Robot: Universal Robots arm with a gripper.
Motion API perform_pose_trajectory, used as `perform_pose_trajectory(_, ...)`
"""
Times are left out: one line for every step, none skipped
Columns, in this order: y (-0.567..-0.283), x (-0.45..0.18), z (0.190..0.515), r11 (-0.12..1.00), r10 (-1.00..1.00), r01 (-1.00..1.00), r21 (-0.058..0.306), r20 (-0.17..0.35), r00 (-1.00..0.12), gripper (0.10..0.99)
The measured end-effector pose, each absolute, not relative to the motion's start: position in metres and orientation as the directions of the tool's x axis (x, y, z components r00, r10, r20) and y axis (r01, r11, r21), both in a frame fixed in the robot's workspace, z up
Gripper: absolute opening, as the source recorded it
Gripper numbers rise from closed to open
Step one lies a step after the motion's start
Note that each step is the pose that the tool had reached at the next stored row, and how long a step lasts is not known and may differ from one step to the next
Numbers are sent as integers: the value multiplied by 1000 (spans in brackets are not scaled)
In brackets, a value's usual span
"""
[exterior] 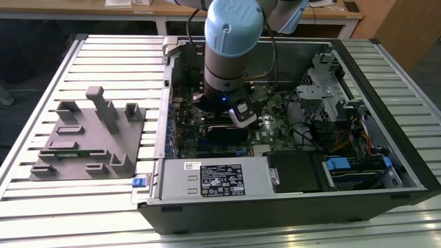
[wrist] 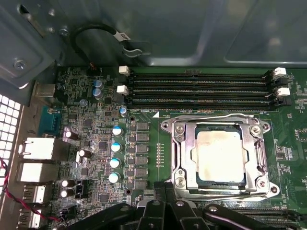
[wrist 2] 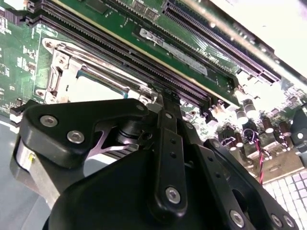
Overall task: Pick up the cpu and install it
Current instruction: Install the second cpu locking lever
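Note:
The cpu (wrist: 218, 155), a flat square chip with a silvery top, lies flat inside the metal socket frame (wrist: 180, 158) on the green motherboard. Part of the cpu (wrist 2: 93, 88) also shows past the black linkage in the second wrist view. My gripper (wrist: 165, 191) hovers just beside the socket's edge, shut, with nothing between its fingers. In the second wrist view the gripper (wrist 2: 160, 98) points down at the board next to the socket. From the exterior view the arm reaches down into the open computer case, the gripper (exterior: 238, 121) low over the motherboard's middle.
Black memory slots (wrist: 201, 88) run along one side of the socket, and a row of capacitors (wrist: 116, 153) stands on another. The power supply (exterior: 214, 178) and the drive cage (exterior: 331, 93) crowd the case. A grey parts fixture (exterior: 90, 139) lies on the table at the exterior view's left.

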State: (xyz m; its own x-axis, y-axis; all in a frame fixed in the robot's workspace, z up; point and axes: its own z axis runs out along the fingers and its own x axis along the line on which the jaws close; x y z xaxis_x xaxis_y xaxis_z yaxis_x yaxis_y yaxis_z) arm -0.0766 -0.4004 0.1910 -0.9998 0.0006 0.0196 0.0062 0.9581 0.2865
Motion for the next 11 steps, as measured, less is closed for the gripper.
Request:
perform_pose_trajectory(-400, -77, 191, 958, 1, 6, 285, 20, -1000, 118)
perform_pose_trajectory(-400, -77, 191, 959, 1, 6, 284, 20, -1000, 118)
perform_pose_trajectory(-400, -77, 192, 959, 1, 6, 284, 20, -1000, 118)
perform_pose_trajectory(-400, -77, 193, 959, 1, 6, 284, 20, -1000, 118)
perform_pose_trajectory(-400, -77, 194, 959, 1, 6, 284, 20, -1000, 118)
perform_pose_trajectory(-400, -77, 196, 959, 1, 6, 284, 20, -1000, 118)
perform_pose_trajectory(-400, -77, 197, 959, 1, 6, 284, 20, -1000, 118)
perform_pose_trajectory(-400, -77, 199, 959, 1, 6, 284, 20, -1000, 118)
perform_pose_trajectory(-400, -77, 201, 959, 1, 6, 284, 20, -1000, 118)
perform_pose_trajectory(-400, -77, 203, 959, 1, 6, 284, 20, -1000, 118)
perform_pose_trajectory(-400, -77, 204, 959, 1, 6, 284, 20, -1000, 118)
